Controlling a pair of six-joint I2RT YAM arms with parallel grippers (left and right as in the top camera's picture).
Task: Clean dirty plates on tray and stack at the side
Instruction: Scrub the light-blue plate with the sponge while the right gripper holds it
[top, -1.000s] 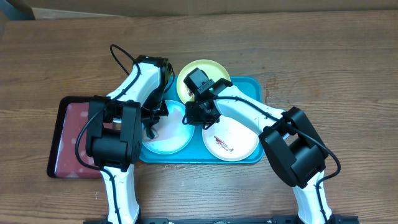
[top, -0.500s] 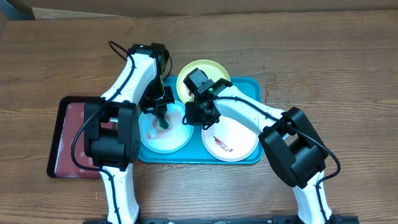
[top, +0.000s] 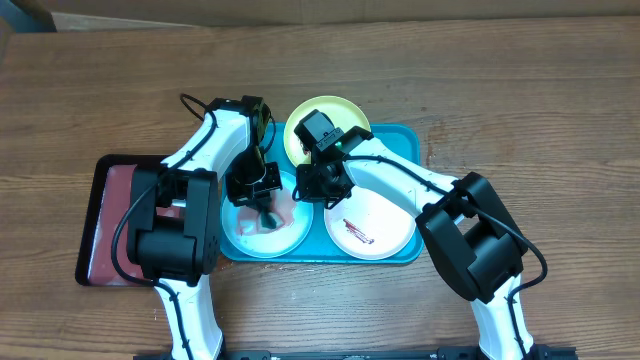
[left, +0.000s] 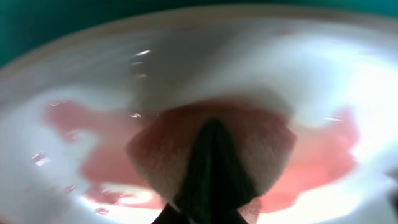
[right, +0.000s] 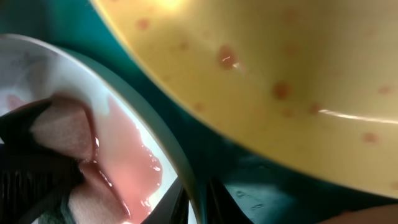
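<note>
Two pinches: your left gripper (top: 267, 207) is squeezing a sponge (left: 155, 163) on the blue plate (top: 245, 233). Your right gripper (right: 198, 202) is clamping its rim.

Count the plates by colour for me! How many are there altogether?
Yellow-green plate: 1
Light blue plate: 1
White plate: 1
Total: 3 plates
</note>
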